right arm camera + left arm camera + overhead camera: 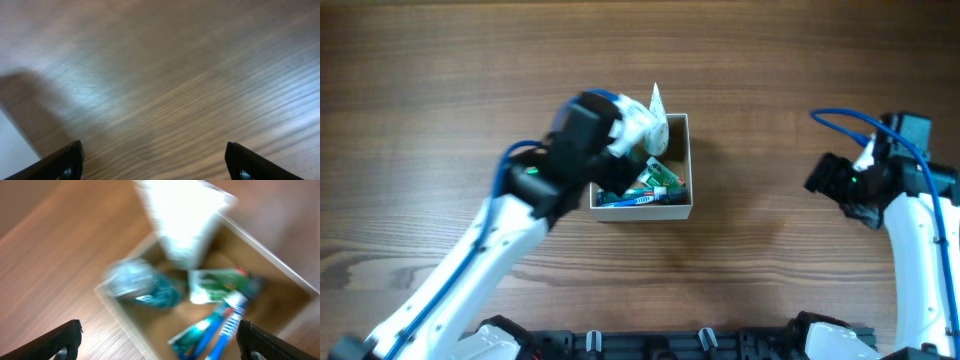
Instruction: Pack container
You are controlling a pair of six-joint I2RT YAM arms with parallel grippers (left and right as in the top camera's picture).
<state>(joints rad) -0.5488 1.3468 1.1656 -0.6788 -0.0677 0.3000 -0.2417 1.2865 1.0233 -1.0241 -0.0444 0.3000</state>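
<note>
Overhead: the small square container with thin white walls and a tan cardboard inside sits at the middle of the brown wooden desk. The white-and-black left arm reaches over its left side. A white squeeze tube stands up at the wall facing the far edge. The right arm is near the right edge, well apart from the box.

Left wrist: the view is blurred. The left gripper hangs above the container with its black fingers spread wide and nothing between them. Inside lie a small bottle of teal liquid, a green-and-white tube and a blue toothbrush.

Right wrist: the right gripper is released too, its fingers wide apart over bare wood, holding nothing.
</note>
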